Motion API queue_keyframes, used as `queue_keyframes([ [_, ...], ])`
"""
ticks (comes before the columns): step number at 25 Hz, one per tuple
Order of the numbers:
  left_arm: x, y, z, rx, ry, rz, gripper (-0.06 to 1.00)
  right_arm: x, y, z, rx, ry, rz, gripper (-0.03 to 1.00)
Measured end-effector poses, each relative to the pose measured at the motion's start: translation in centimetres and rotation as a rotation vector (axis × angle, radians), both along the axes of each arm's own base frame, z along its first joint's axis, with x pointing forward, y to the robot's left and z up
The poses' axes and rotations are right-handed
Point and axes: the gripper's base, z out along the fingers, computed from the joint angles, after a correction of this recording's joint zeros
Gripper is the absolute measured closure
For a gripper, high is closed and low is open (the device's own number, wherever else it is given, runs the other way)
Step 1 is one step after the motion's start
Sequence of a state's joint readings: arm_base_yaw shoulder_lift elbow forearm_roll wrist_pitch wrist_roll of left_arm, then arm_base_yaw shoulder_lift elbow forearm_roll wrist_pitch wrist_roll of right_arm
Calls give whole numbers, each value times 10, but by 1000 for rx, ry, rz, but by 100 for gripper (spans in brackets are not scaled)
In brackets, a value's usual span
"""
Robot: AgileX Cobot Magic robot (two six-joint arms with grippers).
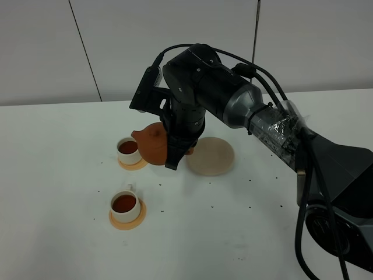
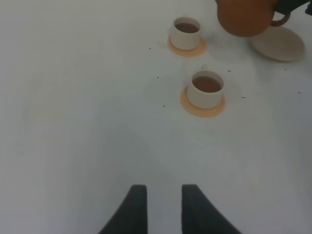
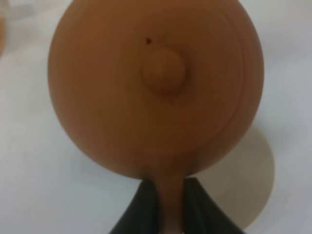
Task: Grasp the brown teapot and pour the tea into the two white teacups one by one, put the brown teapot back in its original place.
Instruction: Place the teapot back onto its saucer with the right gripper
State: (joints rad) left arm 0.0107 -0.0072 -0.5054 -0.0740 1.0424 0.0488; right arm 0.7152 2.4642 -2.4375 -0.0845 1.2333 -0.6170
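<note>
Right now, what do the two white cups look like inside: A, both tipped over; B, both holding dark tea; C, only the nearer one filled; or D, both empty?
B: in the high view both the far teacup and the near teacup stand upright on their orange coasters with dark liquid inside.

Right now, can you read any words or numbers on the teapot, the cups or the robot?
None: no words, numbers or signs can be read anywhere.
brown teapot: plain clay.
two white teacups: plain.
right arm: black casing, no readable label.
</note>
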Motion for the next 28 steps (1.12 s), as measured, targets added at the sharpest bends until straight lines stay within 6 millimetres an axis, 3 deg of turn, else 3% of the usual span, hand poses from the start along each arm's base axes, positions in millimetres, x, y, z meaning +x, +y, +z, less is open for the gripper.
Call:
queue_keyframes([
  [18,0,0,0,0,0,0,70,2,-2,0,-12,-8,5,87],
  [21,0,0,0,0,0,0,70,8,-11,5,0,-10,-16,87],
  [28,0,0,0,0,0,0,70,30,-55,37,45,-52,-110,87],
])
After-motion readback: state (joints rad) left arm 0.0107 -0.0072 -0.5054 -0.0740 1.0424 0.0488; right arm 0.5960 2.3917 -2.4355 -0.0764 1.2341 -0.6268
